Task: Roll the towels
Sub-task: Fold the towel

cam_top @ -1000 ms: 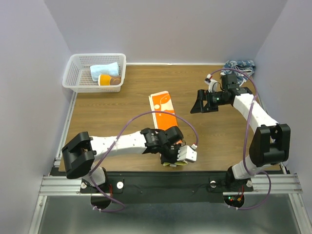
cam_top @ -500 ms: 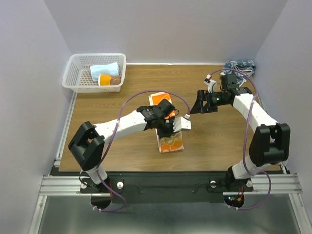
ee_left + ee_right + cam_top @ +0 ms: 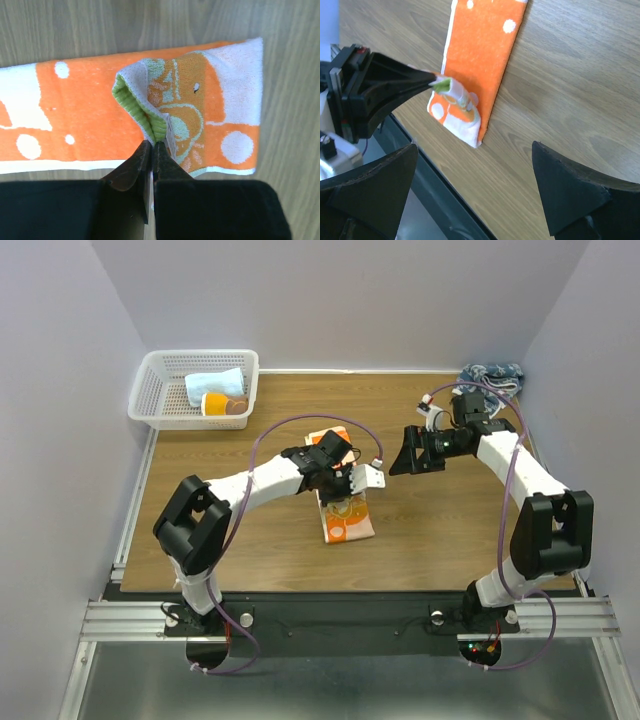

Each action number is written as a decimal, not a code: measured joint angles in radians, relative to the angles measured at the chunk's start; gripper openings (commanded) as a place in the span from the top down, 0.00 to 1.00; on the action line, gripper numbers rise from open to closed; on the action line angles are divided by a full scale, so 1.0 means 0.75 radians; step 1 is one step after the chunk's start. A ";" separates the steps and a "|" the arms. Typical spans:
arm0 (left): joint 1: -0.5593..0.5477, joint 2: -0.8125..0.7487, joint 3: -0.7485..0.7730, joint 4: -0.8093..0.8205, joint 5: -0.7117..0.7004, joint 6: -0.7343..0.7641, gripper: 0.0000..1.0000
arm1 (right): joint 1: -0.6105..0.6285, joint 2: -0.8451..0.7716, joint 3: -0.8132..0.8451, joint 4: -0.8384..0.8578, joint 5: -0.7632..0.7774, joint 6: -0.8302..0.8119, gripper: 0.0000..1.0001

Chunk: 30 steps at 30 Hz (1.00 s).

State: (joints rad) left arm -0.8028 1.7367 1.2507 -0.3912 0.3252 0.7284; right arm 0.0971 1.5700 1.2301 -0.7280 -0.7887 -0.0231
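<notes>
So, our left pincer (image 3: 152, 146) is pinched tight on the green-edged end of the orange towel (image 3: 85, 107), which is folded back over itself in the middle of the bench (image 3: 250, 540). Our right pincer (image 3: 403, 460) hovers nearby, spread wide. We see the blue towel (image 3: 490, 373) bunched in the far right corner.

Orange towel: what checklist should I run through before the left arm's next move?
1. Left end effector shut on the green edge of the towel: ok.
2. Gripped end lifted and folded over the flat part: ok.
3. Rest of towel flat on the table: ok.
4. Right end effector open, away from towel: ok.
5. Tight roll formed: not ok, only a loose fold.
6. How many layers are pinched: cannot tell.
</notes>
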 measured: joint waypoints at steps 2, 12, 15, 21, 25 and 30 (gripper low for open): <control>0.011 0.020 0.008 0.013 -0.007 0.007 1.00 | 0.000 0.007 0.000 -0.003 -0.006 -0.001 0.00; 0.043 0.079 0.026 0.047 -0.017 0.036 1.00 | 0.000 0.028 0.000 -0.008 -0.021 -0.010 0.00; 0.043 0.084 0.026 0.060 -0.020 0.041 1.00 | 0.000 0.039 0.000 -0.009 -0.022 -0.012 0.00; 0.051 0.098 0.027 0.080 -0.021 0.046 1.00 | 0.000 0.045 -0.001 -0.013 -0.031 -0.019 0.00; 0.062 0.122 0.028 0.089 -0.026 0.054 0.90 | 0.000 0.046 -0.001 -0.021 -0.032 -0.020 0.00; 0.074 0.152 0.029 0.098 -0.036 0.067 0.67 | 0.000 0.047 -0.001 -0.028 -0.037 -0.027 0.00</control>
State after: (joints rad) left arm -0.7475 1.8507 1.2724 -0.3176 0.2985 0.7784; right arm 0.0971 1.6054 1.2297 -0.7494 -0.8162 -0.0433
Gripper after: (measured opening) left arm 0.230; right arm 0.999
